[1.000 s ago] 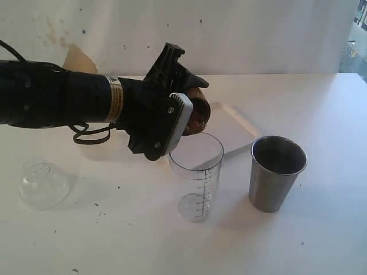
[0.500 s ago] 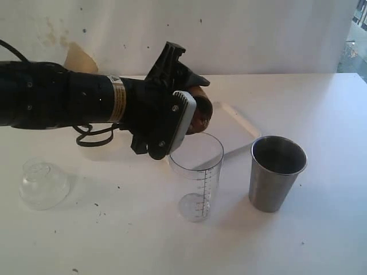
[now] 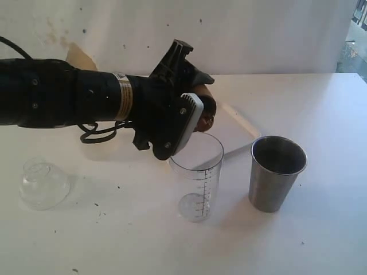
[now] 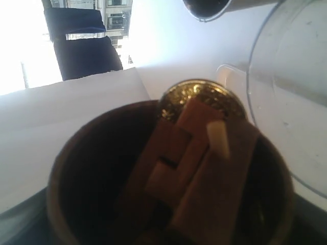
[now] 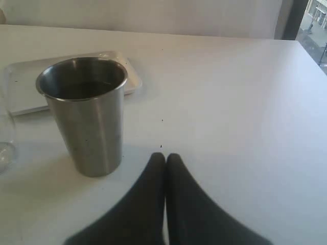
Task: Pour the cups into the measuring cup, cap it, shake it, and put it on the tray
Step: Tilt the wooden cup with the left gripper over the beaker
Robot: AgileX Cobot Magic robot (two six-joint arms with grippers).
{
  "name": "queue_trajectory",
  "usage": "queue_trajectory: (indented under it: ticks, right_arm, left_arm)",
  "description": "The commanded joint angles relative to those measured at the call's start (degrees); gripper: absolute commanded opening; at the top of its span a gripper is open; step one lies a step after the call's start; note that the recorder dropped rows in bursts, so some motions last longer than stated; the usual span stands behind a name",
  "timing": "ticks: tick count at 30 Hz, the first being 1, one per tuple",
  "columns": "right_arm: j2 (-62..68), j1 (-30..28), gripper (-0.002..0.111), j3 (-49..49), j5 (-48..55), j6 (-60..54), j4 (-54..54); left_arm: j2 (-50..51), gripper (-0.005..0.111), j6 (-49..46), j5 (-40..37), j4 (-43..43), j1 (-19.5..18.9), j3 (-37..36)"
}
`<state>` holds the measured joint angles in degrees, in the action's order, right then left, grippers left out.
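Here's the small round-bellied brown wooden cup (image 3: 205, 109), clamped sideways between the fingers of my left gripper (image 3: 196, 104) and tipped just above the far-side rim of the tall clear measuring cup with black graduation lines (image 3: 196, 175). Over the last second I have slid it only slightly to the right, so it sits at the open mouth much as it did. The measuring cup itself hasn't budged.

Down my left wrist view I'm looking straight into the wooden cup (image 4: 94, 173). The brown wooden blocks (image 4: 194, 168), a pale little stick (image 4: 218, 138) and a gold-coloured round piece (image 4: 199, 97) are all bunched on the side facing the measuring cup's clear wall (image 4: 291, 102). So the load is not out, as I judge it: I'm mid-pour and need more tilt. Nothing has landed in the bottom yet.

Just beside, on the right, the tapered brushed-steel tumbler (image 3: 276, 172) stands upright, untouched, waiting its turn. My right gripper (image 5: 164, 158) rests near it with fingers pressed together, holding nothing. Behind lies the shallow white rectangular tray (image 3: 238, 129), and well off to the left the clear dome-shaped lid (image 3: 41, 183) sits on the white table (image 3: 321, 240).
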<state>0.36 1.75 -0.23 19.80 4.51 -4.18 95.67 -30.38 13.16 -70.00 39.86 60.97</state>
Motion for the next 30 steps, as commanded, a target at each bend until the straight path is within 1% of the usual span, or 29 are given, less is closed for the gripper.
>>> queue_trajectory:
  ticks: [1, 4, 7, 23, 30]
  right_arm:
    - [-0.4, 0.1, 0.000, 0.2, -0.2, 0.3, -0.3]
    - [-0.4, 0.1, 0.000, 0.2, -0.2, 0.3, -0.3]
    - [-0.4, 0.1, 0.000, 0.2, -0.2, 0.3, -0.3]
    - [-0.4, 0.1, 0.000, 0.2, -0.2, 0.3, -0.3]
    - [-0.4, 0.1, 0.000, 0.2, -0.2, 0.3, -0.3]
  left_arm:
    - [-0.5, 0.000, -2.4, -0.7, 1.0, 0.3, 0.5]
    - [-0.3, 0.000, -4.2, -1.1, 1.0, 0.3, 0.4]
    - [-0.3, 0.000, -4.2, -1.4, 1.0, 0.8, 0.4]
    - [-0.2, 0.000, -3.8, -0.8, 1.0, 0.8, 0.4]
    - [-0.2, 0.000, -4.2, -1.1, 1.0, 0.8, -1.3]
